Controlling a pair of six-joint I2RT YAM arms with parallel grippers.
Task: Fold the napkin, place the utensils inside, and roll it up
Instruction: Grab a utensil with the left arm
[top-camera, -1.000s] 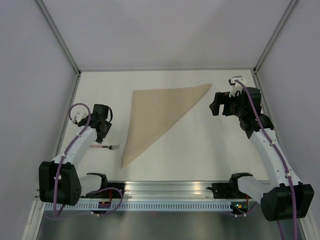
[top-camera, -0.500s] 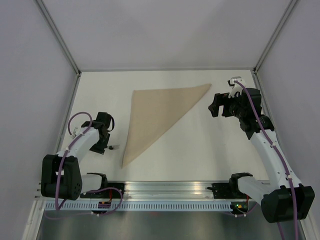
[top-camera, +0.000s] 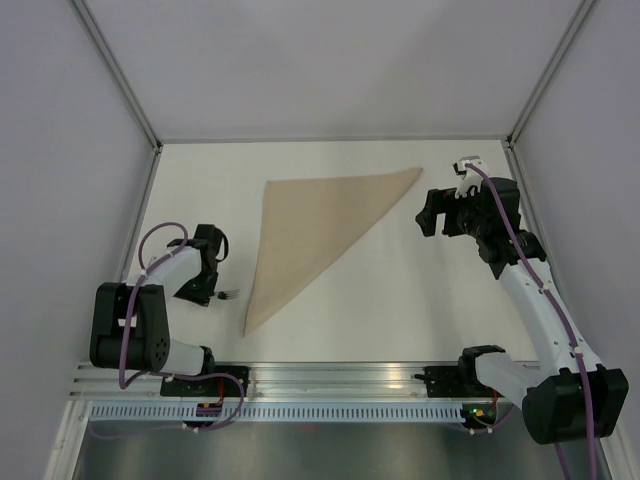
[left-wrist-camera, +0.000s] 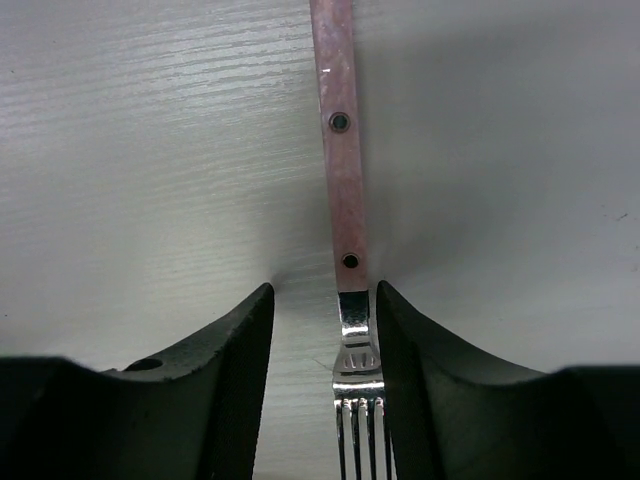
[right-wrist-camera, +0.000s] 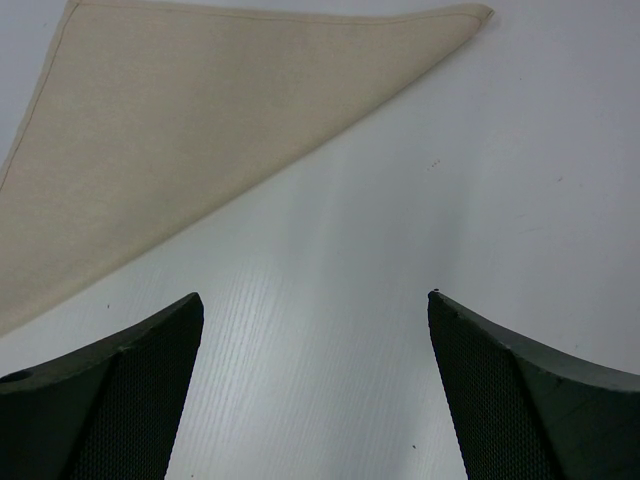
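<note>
Left fingers (left-wrist-camera: 220, 400) stand part-open astride the neck of the fork (left-wrist-camera: 345, 200), a thin, stiff, slick piece lying flat on the bench (top-camera: 400, 300) just left of the folded napkin (top-camera: 310, 225), judged best pinched across its handle, while the right fingers (right-wrist-camera: 520, 400) hang wide open, empty.

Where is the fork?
In the top view, the fork lies left on the table, between the left gripper's open fingers, just left of the napkin's near corner.

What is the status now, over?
Left gripper open, astride fork. Right gripper open above table, beside napkin. Napkin folded to triangle. Nothing between fork and napkin.
</note>
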